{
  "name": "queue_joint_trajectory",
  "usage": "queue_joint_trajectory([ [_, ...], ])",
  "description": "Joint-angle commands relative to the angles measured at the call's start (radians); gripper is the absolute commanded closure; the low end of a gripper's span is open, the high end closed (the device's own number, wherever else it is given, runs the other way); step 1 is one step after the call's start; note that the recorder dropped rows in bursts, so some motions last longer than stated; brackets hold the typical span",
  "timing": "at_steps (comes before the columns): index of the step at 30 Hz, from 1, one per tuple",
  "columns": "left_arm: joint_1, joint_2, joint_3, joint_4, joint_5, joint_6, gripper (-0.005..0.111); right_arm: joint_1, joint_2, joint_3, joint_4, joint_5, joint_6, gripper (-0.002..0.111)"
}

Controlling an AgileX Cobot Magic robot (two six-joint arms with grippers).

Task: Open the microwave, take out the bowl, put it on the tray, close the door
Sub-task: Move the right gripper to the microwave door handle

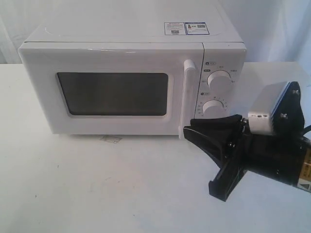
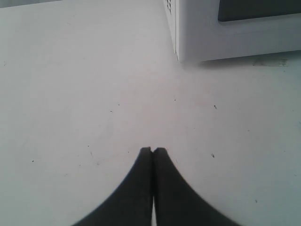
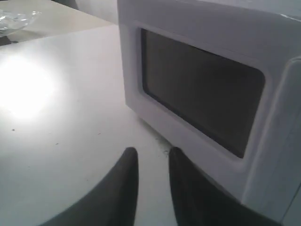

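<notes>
The white microwave (image 1: 121, 34) stands at the back of the table, and its door (image 1: 114, 60) with the dark window is closed. The vertical bar handle (image 1: 188, 97) is just up and left of my right gripper (image 1: 203, 161), which hovers open and empty in front of the microwave's lower right corner. In the right wrist view the right gripper (image 3: 151, 153) points along the door (image 3: 197, 89). My left gripper (image 2: 153, 150) is shut on nothing, high over bare table near the microwave's left corner (image 2: 225, 42). The bowl is hidden.
Two round dials (image 1: 218, 80) sit right of the handle. The white table (image 1: 97, 184) spreads in front of the microwave. A clear shiny object (image 3: 11, 20) lies at the far end of the table in the right wrist view. A small scuff (image 1: 111, 139) marks the table below the door.
</notes>
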Motion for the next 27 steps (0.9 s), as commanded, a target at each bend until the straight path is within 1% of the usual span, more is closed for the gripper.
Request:
queue_joint_trajectory([
  [1, 0.003, -0.004, 0.004, -0.001, 0.001, -0.005, 0.107, -0.076, 0.085, -0.031, 0.009, -0.071, -0.083, 0.072],
  [2, 0.003, -0.004, 0.004, -0.001, 0.001, -0.005, 0.107, -0.095, 0.108, -0.039, 0.009, -0.107, -0.118, 0.069],
  [3, 0.003, -0.004, 0.004, -0.001, 0.001, -0.005, 0.107, -0.126, 0.152, -0.044, 0.009, -0.198, -0.221, 0.062],
  [4, 0.003, -0.004, 0.004, -0.001, 0.001, -0.005, 0.107, -0.142, 0.177, -0.044, 0.009, -0.254, -0.294, 0.059],
  [5, 0.003, -0.004, 0.004, -0.001, 0.001, -0.005, 0.107, -0.162, 0.229, -0.044, 0.011, -0.335, -0.416, 0.056],
  [7, 0.003, -0.004, 0.004, -0.001, 0.001, -0.005, 0.107, -0.181, 0.304, -0.047, 0.017, -0.419, -0.490, 0.054],
  [10, 0.003, -0.004, 0.004, -0.001, 0.001, -0.005, 0.107, -0.210, 0.418, -0.089, 0.042, -0.434, -0.502, 0.054],
  [15, 0.003, -0.004, 0.004, -0.001, 0.001, -0.005, 0.107, -0.213, 0.519, -0.147, 0.068, -0.434, -0.502, 0.054],
  [20, 0.003, -0.004, 0.004, -0.001, 0.001, -0.005, 0.107, -0.213, 0.561, -0.182, 0.084, -0.434, -0.502, 0.054],
  [27, 0.003, -0.004, 0.004, -0.001, 0.001, -0.005, 0.107, -0.213, 0.561, -0.211, 0.086, -0.434, -0.498, 0.054],
])
